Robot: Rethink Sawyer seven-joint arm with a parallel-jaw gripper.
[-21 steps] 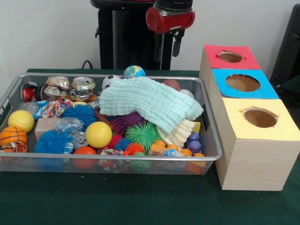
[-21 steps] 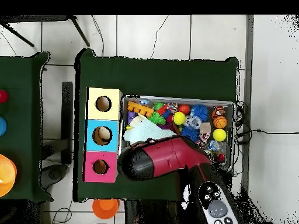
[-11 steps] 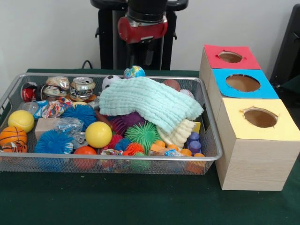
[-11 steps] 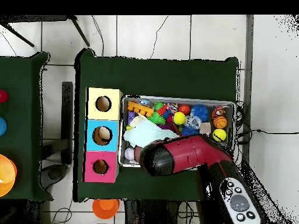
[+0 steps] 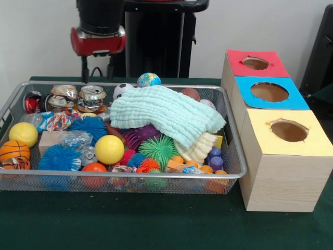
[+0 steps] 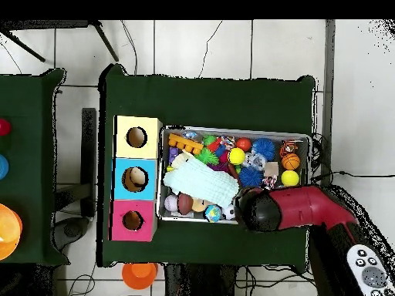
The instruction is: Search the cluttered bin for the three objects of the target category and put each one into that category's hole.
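Note:
A wire mesh bin point(image 5: 125, 175) holds a jumble of toys. A mint cloth point(image 5: 166, 114) covers its middle and right. Two crushed cans point(image 5: 91, 97) lie at the far left, near a globe ball point(image 5: 149, 79) and a soccer ball point(image 5: 122, 89). A yellow ball point(image 5: 109, 149), blue spiky balls point(image 5: 88, 126) and a green spiky ball point(image 5: 157, 148) lie toward the front. My gripper point(image 5: 98, 69) hangs open and empty above the bin's far rim, just over the cans. In the overhead view the red wrist point(image 6: 266, 210) hides the gripper.
Three wooden boxes with round holes stand right of the bin: red top point(image 5: 255, 63), blue top point(image 5: 269, 92), yellow top point(image 5: 289, 131). A basketball point(image 5: 14, 152) and a second yellow ball point(image 5: 23, 134) lie at the bin's left end. An orange cup point(image 6: 140, 274) sits off the table.
The arm has swung along the bin's far side, from near the boxes to above the cans. The gripper stays open and empty; nothing in the bin moved.

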